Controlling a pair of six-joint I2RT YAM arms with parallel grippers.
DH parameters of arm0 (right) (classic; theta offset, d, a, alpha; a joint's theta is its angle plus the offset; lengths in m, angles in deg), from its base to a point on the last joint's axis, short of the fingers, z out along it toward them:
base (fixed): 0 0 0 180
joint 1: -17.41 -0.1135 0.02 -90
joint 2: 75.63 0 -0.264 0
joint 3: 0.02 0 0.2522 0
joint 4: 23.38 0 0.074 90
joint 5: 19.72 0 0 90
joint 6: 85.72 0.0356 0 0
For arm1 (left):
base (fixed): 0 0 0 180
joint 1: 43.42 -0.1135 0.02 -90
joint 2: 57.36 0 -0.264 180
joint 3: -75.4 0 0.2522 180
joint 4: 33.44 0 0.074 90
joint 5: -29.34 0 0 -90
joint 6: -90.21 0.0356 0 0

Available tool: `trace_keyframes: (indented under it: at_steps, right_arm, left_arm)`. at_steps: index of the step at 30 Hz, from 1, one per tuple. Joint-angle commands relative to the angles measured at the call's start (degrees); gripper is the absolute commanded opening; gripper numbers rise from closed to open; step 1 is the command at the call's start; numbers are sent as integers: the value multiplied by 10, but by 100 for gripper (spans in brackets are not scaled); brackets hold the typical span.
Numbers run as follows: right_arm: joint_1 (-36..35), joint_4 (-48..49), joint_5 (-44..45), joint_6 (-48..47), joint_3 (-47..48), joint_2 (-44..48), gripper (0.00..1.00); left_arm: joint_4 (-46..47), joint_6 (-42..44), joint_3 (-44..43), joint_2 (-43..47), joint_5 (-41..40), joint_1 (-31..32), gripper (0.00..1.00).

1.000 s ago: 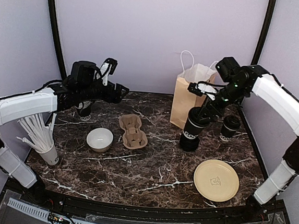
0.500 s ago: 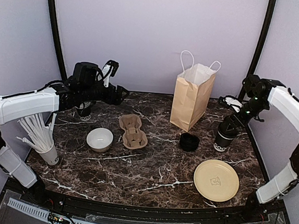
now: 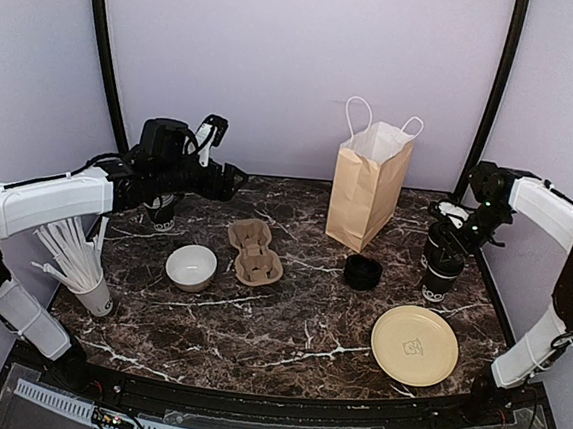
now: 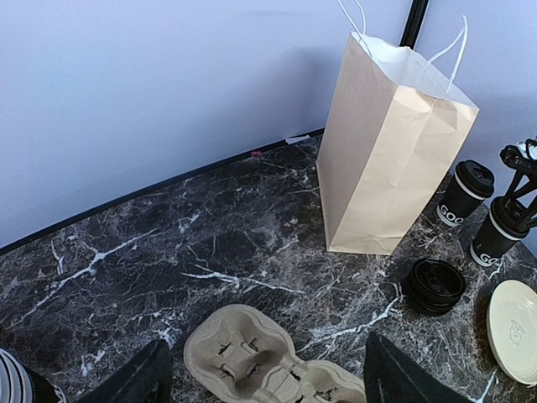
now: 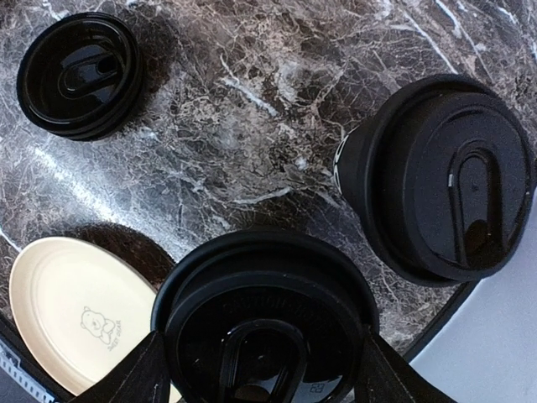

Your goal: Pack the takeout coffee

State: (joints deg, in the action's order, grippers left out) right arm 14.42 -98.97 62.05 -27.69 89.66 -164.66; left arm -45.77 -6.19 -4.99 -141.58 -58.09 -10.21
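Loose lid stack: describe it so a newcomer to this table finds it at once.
Find the tall brown paper bag at the back. Just in front of its right corner sits the lid stack. Unlike the lidded cup to its right, it is squat, with no lettered body.

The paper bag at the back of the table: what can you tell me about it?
The paper bag looks like tan kraft paper, white inside, with two white cord handles looping up from its open top. It stands upright on the dark marble table, near the back wall, right of centre. Only the table touches it. A low stack of black lids lies just in front, apart, and two lidded black cups stand to its right.
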Motion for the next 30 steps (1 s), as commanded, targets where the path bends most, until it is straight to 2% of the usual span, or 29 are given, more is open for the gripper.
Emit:
trace_keyframes:
  at_steps: [1, 4, 5, 7, 9, 10, 13, 15, 21, 26, 30]
  right_arm:
    - [4, 34, 5, 14, -26, -7, 70]
    - [5, 37, -1, 17, -29, -8, 75]
    - [5, 37, -2, 17, -30, -7, 76]
    - [5, 35, -3, 19, -26, -5, 80]
    - [6, 26, -4, 20, -16, -1, 94]
    - [7, 24, -3, 21, -12, 2, 98]
    - [7, 14, -7, 23, -1, 17, 99]
    - [8, -3, -10, 23, 16, 20, 98]
    - [8, -31, -20, 28, 67, 28, 99]
    - [8, -38, -39, 34, 99, 33, 99]
    - [8, -38, -51, 33, 100, 39, 99]
  left_arm:
    - [-11, 2, -21, 0, 11, -1, 81]
    - [-26, -20, -33, -5, 13, -1, 83]
    - [-33, -48, -37, -8, 9, -1, 94]
    - [-74, -98, -63, -18, 8, -2, 98]
    - [-132, -132, -118, -36, 39, -6, 99]
    - [-177, -149, -159, -45, 40, -7, 99]
    - [-232, -208, -254, -56, 71, -7, 99]
    - [-226, -243, -278, -50, 102, -7, 99]
    - [-75, -306, -249, 1, 178, -7, 99]
    - [-37, -330, -258, 5, 217, -4, 99]
    - [-38, -313, -285, -2, 220, 9, 99]
